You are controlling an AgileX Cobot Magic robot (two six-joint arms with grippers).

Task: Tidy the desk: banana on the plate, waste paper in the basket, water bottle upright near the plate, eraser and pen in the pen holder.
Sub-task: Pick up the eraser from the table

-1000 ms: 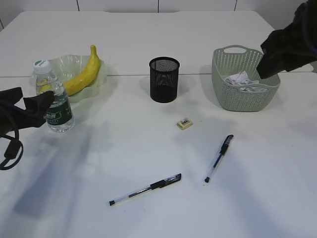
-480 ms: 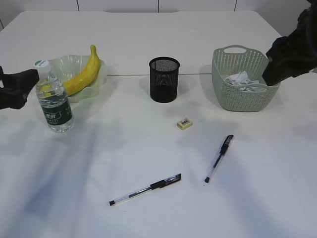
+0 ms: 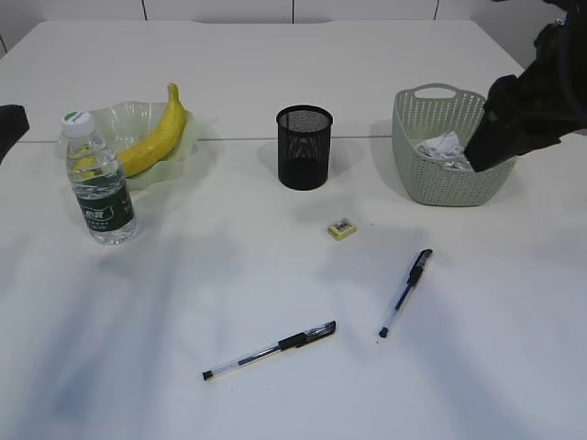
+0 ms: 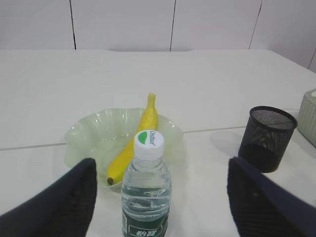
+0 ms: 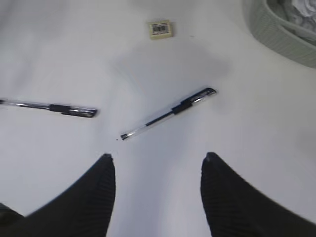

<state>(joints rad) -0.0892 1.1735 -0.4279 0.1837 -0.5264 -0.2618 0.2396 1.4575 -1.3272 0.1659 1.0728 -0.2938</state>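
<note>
The water bottle [image 3: 101, 188] stands upright beside the green plate [image 3: 119, 117], and the banana [image 3: 158, 136] lies on that plate. In the left wrist view the bottle [image 4: 146, 197] stands ahead of my open left gripper [image 4: 160, 167], clear of both fingers. Waste paper [image 3: 446, 147] lies in the basket [image 3: 438, 179]. The eraser [image 3: 342, 228] and two pens [image 3: 406, 292] [image 3: 271, 349] lie on the table, in front of the black mesh pen holder [image 3: 304, 147]. My right gripper [image 5: 158, 157] hangs open and empty above the table, short of a pen [image 5: 168, 114].
The right arm [image 3: 523, 105] hangs beside the basket's right end. Only a dark tip of the left arm [image 3: 9, 124] shows at the left edge. The eraser [image 5: 161, 28] and basket rim [image 5: 276, 29] appear in the right wrist view.
My left gripper has drawn back to the left, away from the standing bottle, almost out of the exterior view. The right arm has shifted slightly by the basket.
</note>
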